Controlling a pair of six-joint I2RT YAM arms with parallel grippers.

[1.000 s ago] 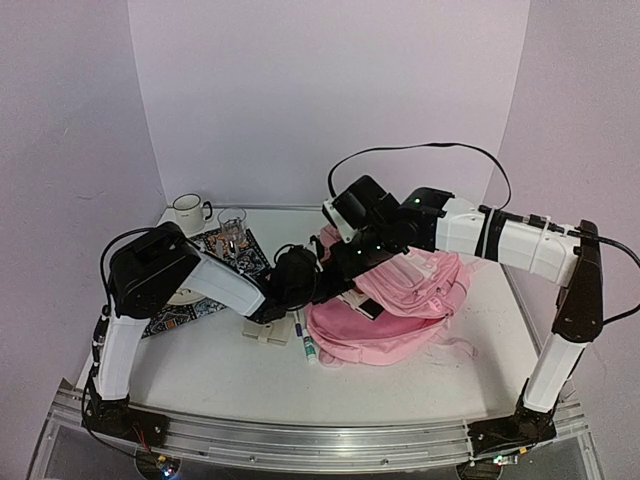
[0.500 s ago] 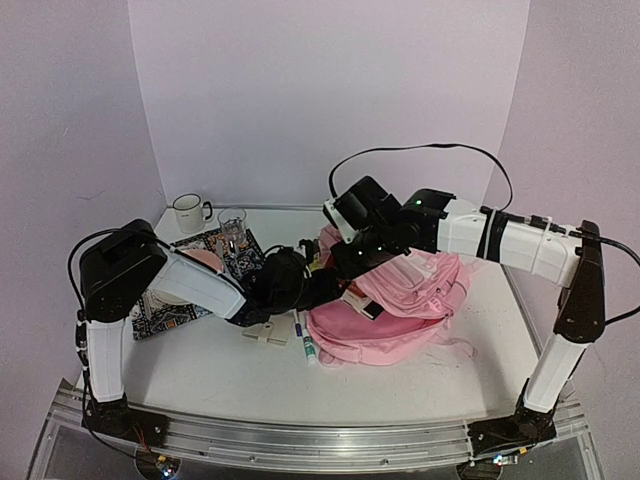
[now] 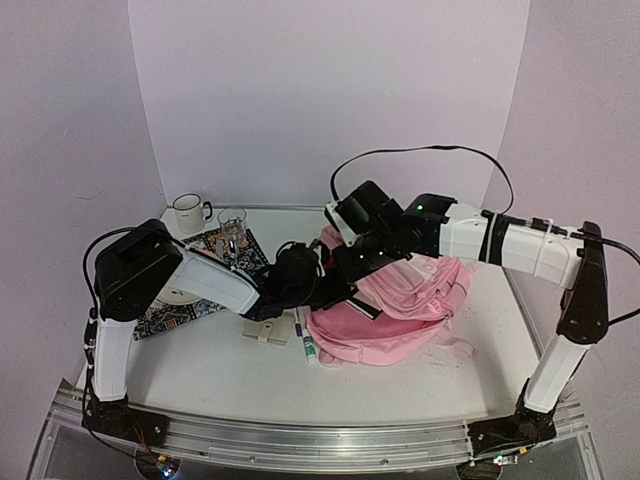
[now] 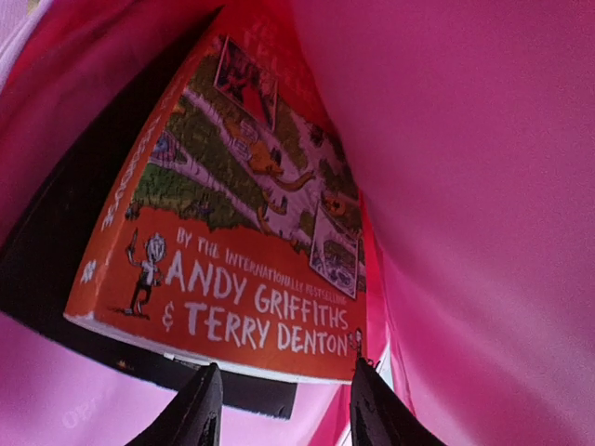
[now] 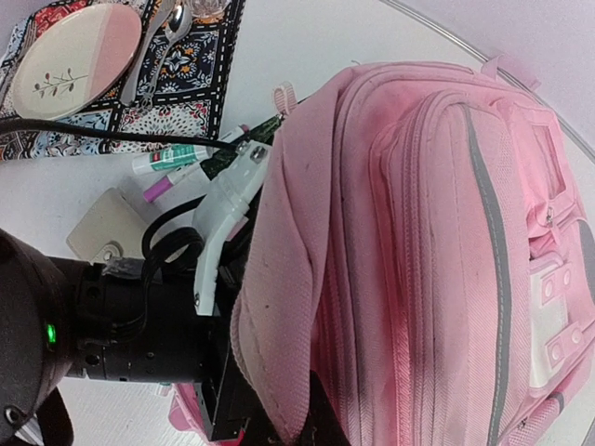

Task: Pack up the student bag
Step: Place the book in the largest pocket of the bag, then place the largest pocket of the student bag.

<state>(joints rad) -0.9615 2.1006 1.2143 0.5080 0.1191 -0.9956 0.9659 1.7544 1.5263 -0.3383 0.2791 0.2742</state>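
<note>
Interior of the student bag (image 4: 483,186), seen from the left wrist: an orange book (image 4: 242,223) credited to Andy Griffiths and Terry Denton lies against the pink lining, just beyond the left gripper (image 4: 288,411), whose fingers stand partly apart with nothing between them. The bag lies on its side on the white table (image 3: 220,370), right of centre, its mouth facing the left arm, which reaches into it. The right gripper (image 3: 352,262) is closed on the fabric edge of that mouth, which rises to it in a fold.
</note>
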